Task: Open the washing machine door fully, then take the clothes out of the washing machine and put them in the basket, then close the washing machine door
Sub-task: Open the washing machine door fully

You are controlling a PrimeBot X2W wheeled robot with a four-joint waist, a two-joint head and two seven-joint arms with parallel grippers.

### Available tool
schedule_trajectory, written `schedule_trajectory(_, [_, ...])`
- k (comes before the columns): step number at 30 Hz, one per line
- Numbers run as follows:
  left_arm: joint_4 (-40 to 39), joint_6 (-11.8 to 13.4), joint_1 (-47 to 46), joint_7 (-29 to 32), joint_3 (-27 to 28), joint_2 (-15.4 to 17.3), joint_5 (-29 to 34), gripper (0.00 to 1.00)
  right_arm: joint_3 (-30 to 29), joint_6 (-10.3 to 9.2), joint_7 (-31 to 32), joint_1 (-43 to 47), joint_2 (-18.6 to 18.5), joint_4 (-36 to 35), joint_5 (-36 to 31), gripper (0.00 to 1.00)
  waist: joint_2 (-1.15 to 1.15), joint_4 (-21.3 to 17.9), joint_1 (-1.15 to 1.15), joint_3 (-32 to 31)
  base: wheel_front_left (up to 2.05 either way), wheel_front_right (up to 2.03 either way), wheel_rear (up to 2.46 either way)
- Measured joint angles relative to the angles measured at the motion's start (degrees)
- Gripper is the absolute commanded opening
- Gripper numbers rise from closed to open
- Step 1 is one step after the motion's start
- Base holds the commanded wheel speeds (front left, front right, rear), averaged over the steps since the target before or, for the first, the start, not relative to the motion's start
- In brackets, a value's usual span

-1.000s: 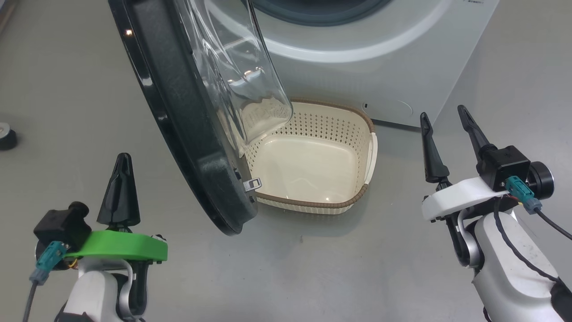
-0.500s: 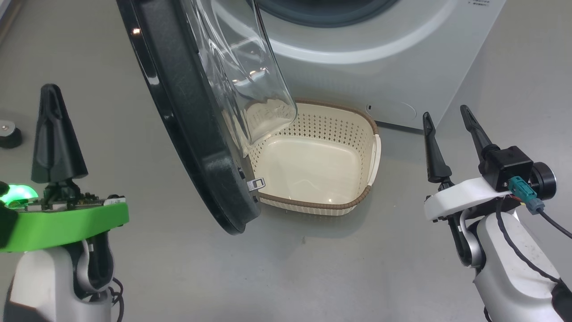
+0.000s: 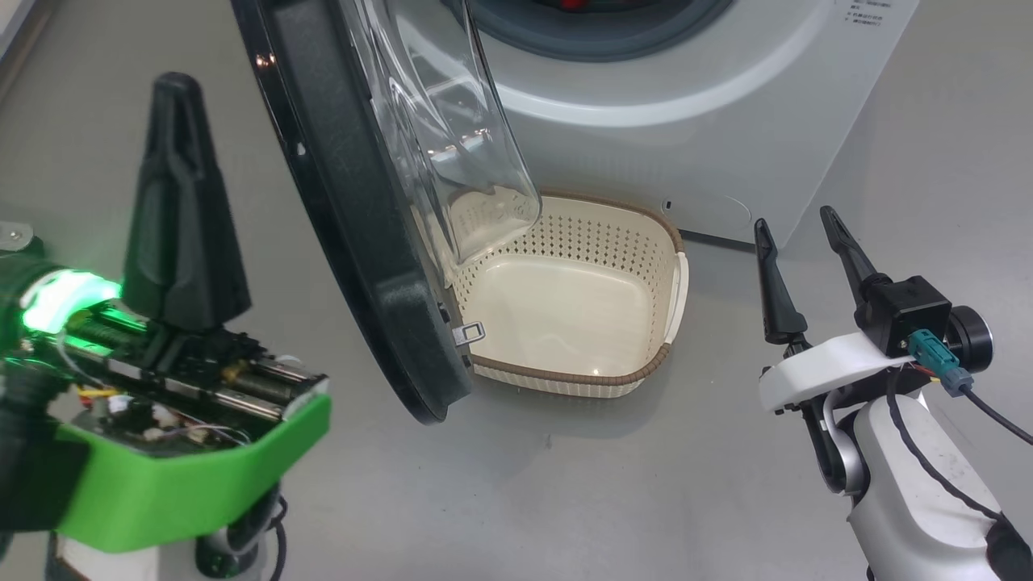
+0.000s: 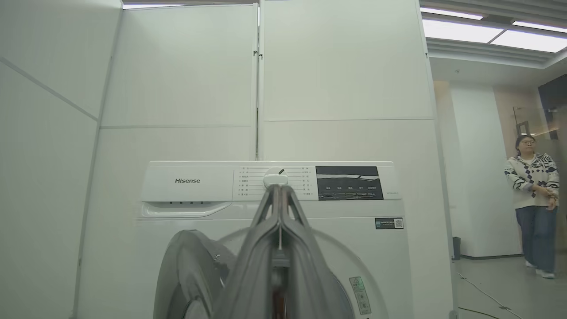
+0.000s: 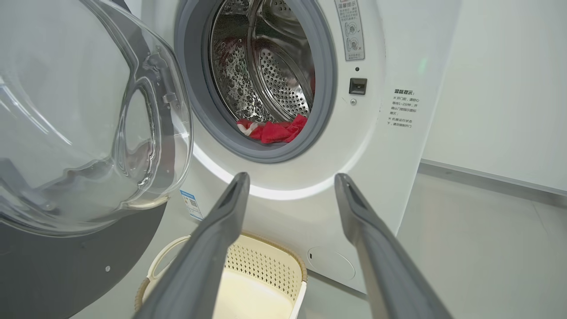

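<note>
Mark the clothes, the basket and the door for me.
clothes (image 5: pixel 277 130), right wrist view, middle of the red fabric.
basket (image 3: pixel 601 236), head view, perforated back wall.
door (image 3: pixel 355 242), head view, black rim.

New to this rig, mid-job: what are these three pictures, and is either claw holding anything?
You are driving a wheeled robot with two arms, each ending in a two-fingered gripper. The head view looks down from the robot's head. The left gripper is at the lower left, shut on nothing. The right gripper is at the lower right, open and empty. Between them, the washing machine door stands open next to the basket, which sits empty on the floor before the washing machine. The other two pictures come from wrist cameras looking along each gripper's fingers. The right wrist view shows the clothes, red, lying in the drum. The left wrist view faces the control panel; a person stands at that picture's right edge.
</note>
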Motion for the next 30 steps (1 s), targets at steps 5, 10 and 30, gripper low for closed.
schedule_trajectory(5, [-1.14, 0.00, 0.41, 0.00, -10.57, 0.26, 1.01, 0.00, -0.02, 0.51, 0.00, 0.08, 0.45, 0.36, -0.26, 1.00, 0.00, -0.15, 0.00, -0.38, 0.00, 0.00, 0.00])
schedule_trajectory(10, [-0.74, 0.00, 1.79, 0.01, -19.06, 1.86, 1.45, 0.00, -0.04, 0.76, 0.00, 0.15, 0.69, 0.64, -0.36, 1.00, 0.00, -0.35, 0.00, -0.60, 0.00, 0.00, 0.00])
schedule_trajectory(30, [12.78, 0.00, 7.13, 0.03, -30.19, 3.65, 1.34, 0.00, -0.05, 2.54, 0.00, 1.03, 1.74, 2.00, -2.38, 1.00, 0.00, -1.07, 0.00, -0.64, 0.00, 0.00, 0.00])
